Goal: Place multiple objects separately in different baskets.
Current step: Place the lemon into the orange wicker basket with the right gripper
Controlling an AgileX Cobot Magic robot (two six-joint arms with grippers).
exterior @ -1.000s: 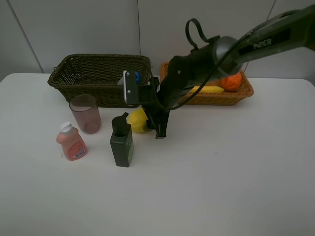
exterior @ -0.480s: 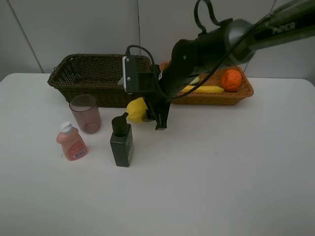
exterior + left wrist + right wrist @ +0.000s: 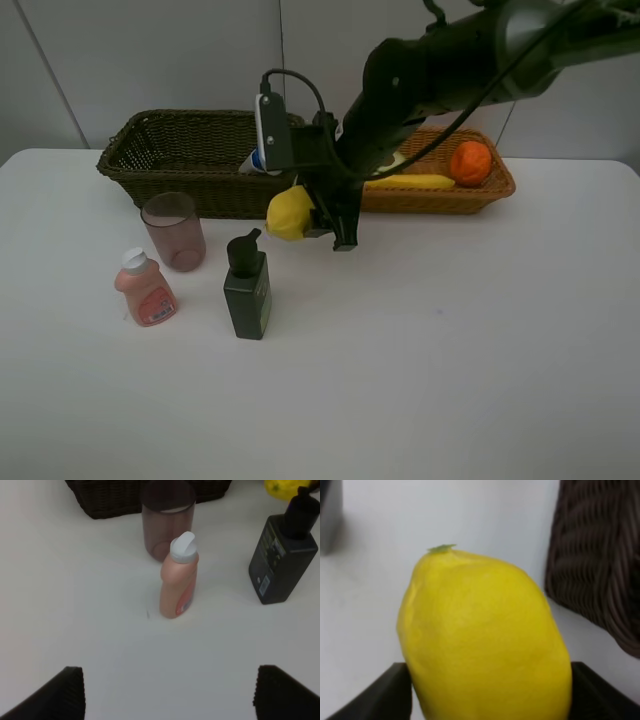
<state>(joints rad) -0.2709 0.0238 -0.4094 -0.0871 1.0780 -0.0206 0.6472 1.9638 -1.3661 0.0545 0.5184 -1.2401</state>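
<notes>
**Lemon lifted off the table**

Since a second ago the right gripper (image 3: pixel 318 220) has risen and drawn a little toward the baskets, carrying the yellow lemon (image 3: pixel 290 212). The fruit lay on the white table (image 3: pixel 450 350) just beside the dark green pump bottle (image 3: pixel 247 288); now it hangs clear of the surface, at about 1 o'clock from that bottle and in front of the dark basket (image 3: pixel 150 175). In the right wrist view the lemon fills the gap between the two dark fingers (image 3: pixel 395 692), which pinch it from either side, with the dark wicker wall close by.

Nothing else has shifted. On the table the pump bottle stands upright. The translucent pinkish cup (image 3: pixel 174 231) is at 10 o'clock from it, and the small pink bottle (image 3: pixel 146 290) at 9 o'clock, both upright and apart from each other.

Seen from the high camera, the dark basket sits at 11 o'clock on the table. The white blue-capped bottle (image 3: pixel 256 160) lies inside it, mostly hidden behind the arm. At 1 o'clock is the light orange-brown basket (image 3: pixel 470 198), which holds the orange (image 3: pixel 470 162) and the banana (image 3: pixel 415 182). A bit of the halved avocado (image 3: pixel 392 160) shows past the arm.

The left gripper (image 3: pixel 172 700) hovers over bare table near the pink bottle, its fingers spread wide with nothing between them.
</notes>
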